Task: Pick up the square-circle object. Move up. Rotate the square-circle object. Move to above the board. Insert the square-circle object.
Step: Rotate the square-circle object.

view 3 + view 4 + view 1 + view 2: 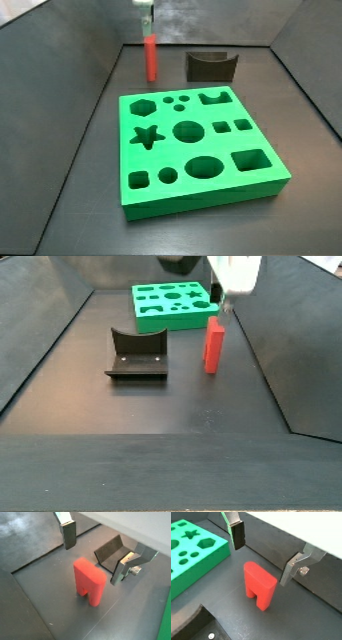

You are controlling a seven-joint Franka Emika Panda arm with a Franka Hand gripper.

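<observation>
- Both wrist views: the gripper (pixel 264 554) hangs with jaws spread wide and empty, directly above the red peg (pixel 259 585).
- The peg stands upright on the tabletop, long axis vertical, beside the holder (pixel 138 354).

Dark fixture (pixel 136 354) on the matte black floor (pixel 147 416): flat base plate, upright back with a dipped top edge. Shows also at the far end of the floor in a side view (pixel 210 65), and in a wrist view (pixel 110 551) just beyond the spread claw (pixel 93 562). Stands upright, touching nothing else, clear of the smooth grey walls (pixel 40 336) sloping up around the floor.
</observation>
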